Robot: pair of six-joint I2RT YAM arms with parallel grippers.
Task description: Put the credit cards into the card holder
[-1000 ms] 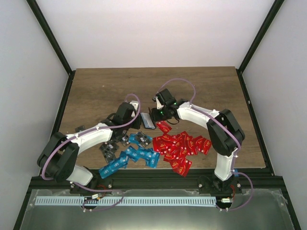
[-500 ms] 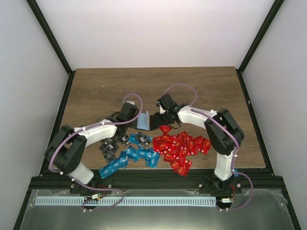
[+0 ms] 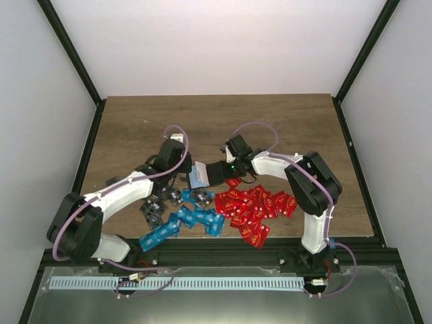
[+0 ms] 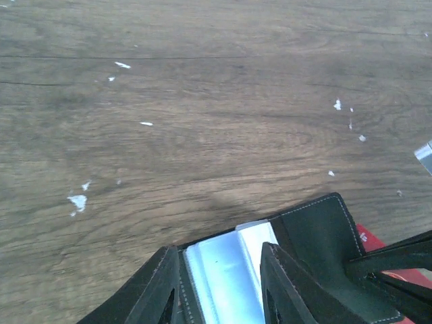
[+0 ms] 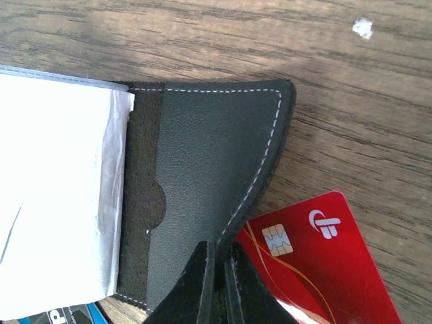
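Holding the card holder (image 3: 204,174) open mid-table: R gripper (image 5: 217,270) pinches its black flap, L gripper (image 4: 219,287) spread astride the pale insert. No card seen inside. Next, prob.: L stays at the card holder.

Twin robot arms in white and black

The left arm (image 3: 125,191) and right arm (image 3: 277,162) pair smooth white shells with bulky black joints, and a lavender cable (image 3: 177,129) loops off each wrist. A small green light (image 3: 233,163) glows on the right one. The left gripper (image 4: 219,248) and right gripper (image 5: 217,251) have matte black, angular fingers.
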